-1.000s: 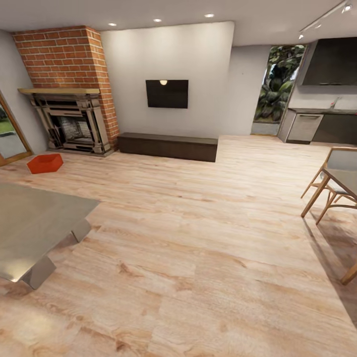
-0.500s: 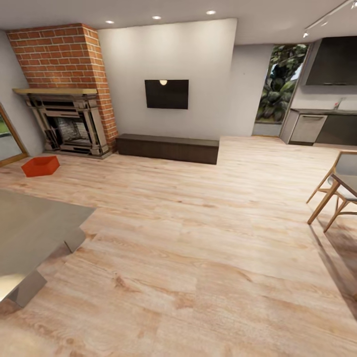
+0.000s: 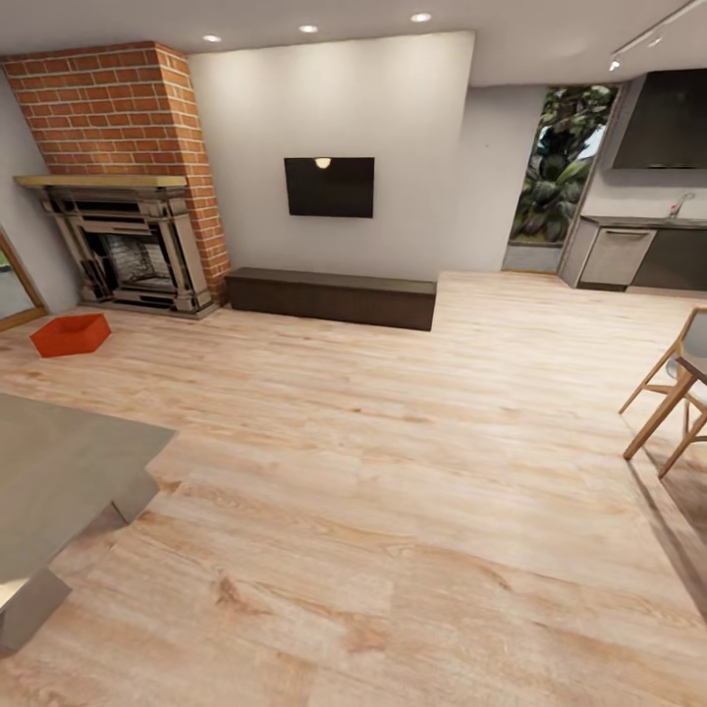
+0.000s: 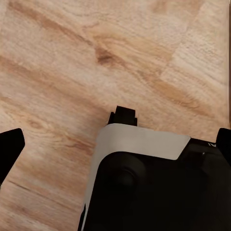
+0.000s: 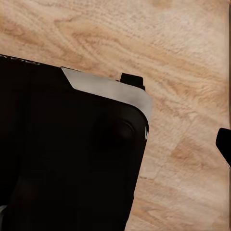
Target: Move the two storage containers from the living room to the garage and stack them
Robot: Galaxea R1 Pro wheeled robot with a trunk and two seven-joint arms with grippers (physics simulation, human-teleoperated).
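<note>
One red-orange storage container (image 3: 71,335) lies on the light wood plank floor of the living room, far left in the head view, in front of the dark fireplace (image 3: 128,250) and brick chimney (image 3: 118,108). In the left wrist view my left gripper (image 4: 115,144) is open, its black fingertips (image 4: 9,149) at the frame's two edges, with my own black-and-white base and wood planks behind. In the right wrist view my right gripper (image 5: 115,144) shows one fingertip (image 5: 224,143) far out at the edge, with nothing held.
A grey table (image 3: 49,471) fills the near left. A wooden chair (image 3: 678,393) stands at the right edge. A long low dark cabinet (image 3: 329,297) runs along the back wall under a wall screen (image 3: 329,187). Kitchen units (image 3: 638,255) are at the back right.
The whole head picture has shifted as the camera rolled forward: table and container slid toward the left edge, the chair toward the right. The things themselves have not moved.
</note>
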